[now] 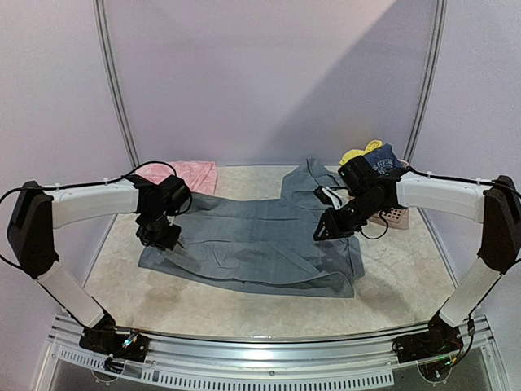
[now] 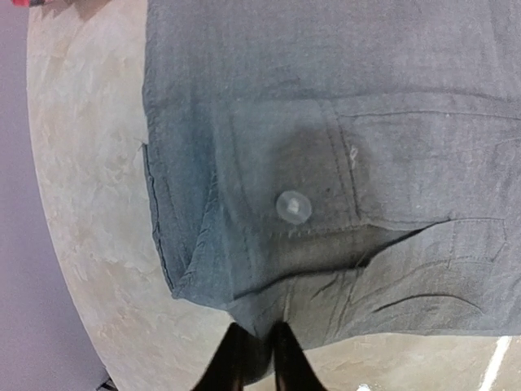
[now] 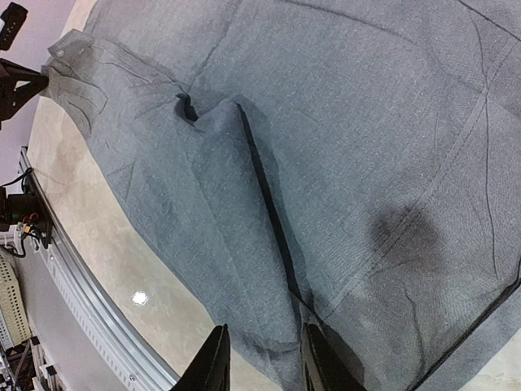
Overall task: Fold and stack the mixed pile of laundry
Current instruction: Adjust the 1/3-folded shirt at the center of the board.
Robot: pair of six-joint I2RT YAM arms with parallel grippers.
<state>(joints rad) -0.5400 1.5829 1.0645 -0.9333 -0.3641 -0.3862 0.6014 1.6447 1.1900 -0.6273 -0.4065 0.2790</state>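
One garment of the pile is being worked on, and none is folded or stacked that I can see. The grey shirt (image 1: 260,236) lies opened out across the middle of the table (image 1: 244,314), with a crease running through its near right part but no finished fold. The navy top (image 1: 383,160) and the yellow piece (image 1: 362,151) sit heaped in the pink basket (image 1: 396,216) at the far right, and a pink cloth (image 1: 191,173) lies at the far left (whether that belongs to the pile I cannot say). By my reckoning the work is near its start, with every fold and the whole stack left to do. The left gripper (image 2: 260,365) sits at the shirt's left end, its tips nearly together right at the hem, close to a pale button (image 2: 293,206); whether they pinch the cloth or merely touch it I cannot tell. The right gripper (image 3: 267,366) hangs low over the shirt's near right edge, fingers parted, with nothing between them.
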